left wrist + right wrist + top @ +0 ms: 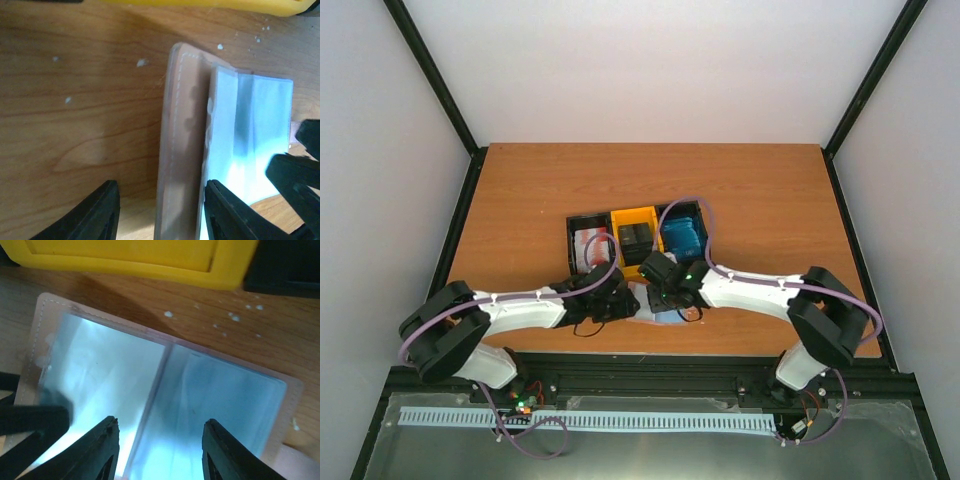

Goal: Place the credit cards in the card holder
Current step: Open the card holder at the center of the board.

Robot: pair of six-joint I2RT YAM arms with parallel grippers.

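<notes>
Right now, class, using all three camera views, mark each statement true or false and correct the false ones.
1. The card holder lies open on the table. True.
2. The yellow bin holds dark cards. True.
3. The blue cards are already inside the card holder. False: they sit farther back, right of the yellow bin.
4. The right arm's jaws are shut on a red-and-white card. False: they stand open above the card holder, holding nothing.
5. The red-and-white cards lie left of the yellow bin. True.
</notes>
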